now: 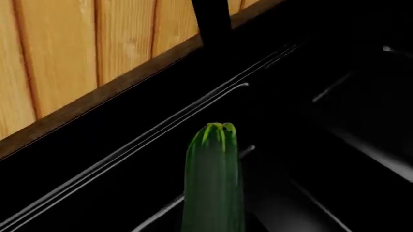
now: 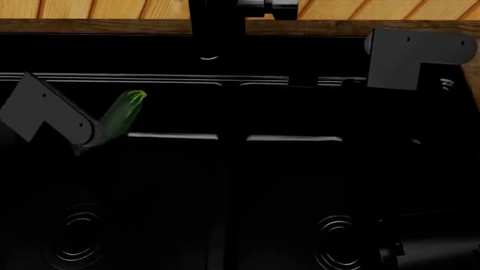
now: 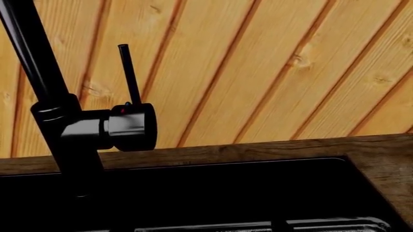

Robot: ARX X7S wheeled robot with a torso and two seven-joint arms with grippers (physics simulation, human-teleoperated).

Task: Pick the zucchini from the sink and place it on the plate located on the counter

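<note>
The dark green zucchini (image 2: 125,114) sticks out of my left gripper (image 2: 96,136), pale stem end pointing toward the back wall. It hangs above the back of the left basin of the black sink (image 2: 150,77). In the left wrist view the zucchini (image 1: 213,183) rises from between the jaws, and the fingers themselves are hidden. My right arm's grey bracket (image 2: 420,56) is over the sink's back right corner; its fingertips just show at the bottom edge of the right wrist view. The counter (image 2: 112,26) is a brown strip behind the sink. The plate is out of view.
A black faucet (image 2: 217,22) stands at the back middle of the sink, also in the right wrist view (image 3: 65,125) with its lever handle (image 3: 132,126). Two ringed drains (image 2: 75,236) (image 2: 341,236) lie in the basins. Wooden wall planks (image 3: 258,72) rise behind the counter.
</note>
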